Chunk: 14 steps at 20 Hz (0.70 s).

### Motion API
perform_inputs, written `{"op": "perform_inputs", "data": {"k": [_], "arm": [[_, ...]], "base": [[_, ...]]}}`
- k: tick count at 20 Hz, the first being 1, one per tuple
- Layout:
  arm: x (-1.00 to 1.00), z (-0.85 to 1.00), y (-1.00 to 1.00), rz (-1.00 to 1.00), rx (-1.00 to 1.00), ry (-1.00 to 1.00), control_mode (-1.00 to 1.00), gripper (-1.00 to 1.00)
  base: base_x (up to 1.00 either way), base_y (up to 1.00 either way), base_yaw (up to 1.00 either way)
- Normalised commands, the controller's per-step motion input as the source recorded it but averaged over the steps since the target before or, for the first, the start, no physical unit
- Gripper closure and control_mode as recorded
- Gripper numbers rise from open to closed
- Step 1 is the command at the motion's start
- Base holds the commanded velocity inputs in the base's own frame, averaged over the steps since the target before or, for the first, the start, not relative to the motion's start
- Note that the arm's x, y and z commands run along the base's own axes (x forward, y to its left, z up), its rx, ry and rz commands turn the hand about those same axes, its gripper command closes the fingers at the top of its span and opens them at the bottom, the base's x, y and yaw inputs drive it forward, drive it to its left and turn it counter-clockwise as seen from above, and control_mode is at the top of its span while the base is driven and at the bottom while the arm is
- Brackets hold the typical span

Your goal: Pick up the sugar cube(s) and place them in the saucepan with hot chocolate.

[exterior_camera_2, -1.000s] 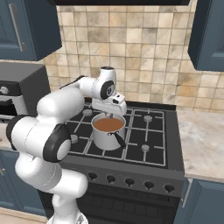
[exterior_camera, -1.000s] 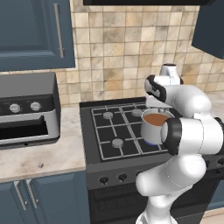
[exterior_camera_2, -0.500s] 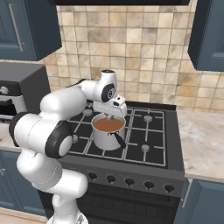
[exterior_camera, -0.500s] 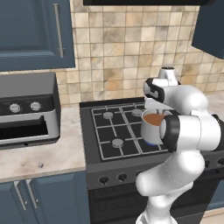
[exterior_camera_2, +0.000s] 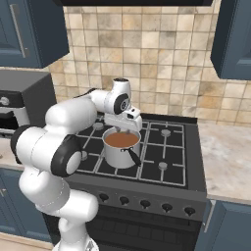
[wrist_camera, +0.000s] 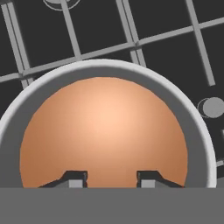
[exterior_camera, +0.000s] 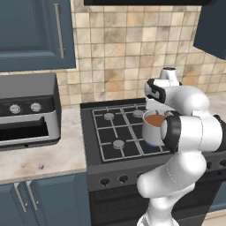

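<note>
The pincer [wrist_camera: 108,178] is seen poised directly above the saucepan [exterior_camera_2: 120,153], its tips now parted with nothing between them, whereas they were shut a moment earlier; a sugar cube is judged to have been released into the hot chocolate [wrist_camera: 103,135]. No cube can be made out on the brown surface. On the tabletop [exterior_camera: 53,156], a tiny speck [exterior_camera: 41,167], possibly the second cube, is too small to confirm.

Standing upright on the stove's near-centre grate, shiny steel saucepan [exterior_camera_2: 120,149] holding brown hot chocolate [wrist_camera: 103,131], thin dark handle [exterior_camera_2: 133,157] pointing toward the near right.
</note>
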Motion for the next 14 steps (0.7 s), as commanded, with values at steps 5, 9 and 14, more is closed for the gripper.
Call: {"op": "perform_inputs", "data": {"k": [5, 9, 14], "arm": [[0.02, 0.00, -0.01, 0.00, 0.00, 0.00, -1.00, -1.00], [0.00, 0.02, 0.00, 0.00, 0.00, 0.01, -1.00, -1.00], [0.01, 0.15, 0.13, 0.00, -0.03, 0.01, -1.00, -1.00]], "base": [[0.00, 0.00, 0.00], [0.00, 0.00, 0.00], [0.00, 0.00, 0.00]]}}
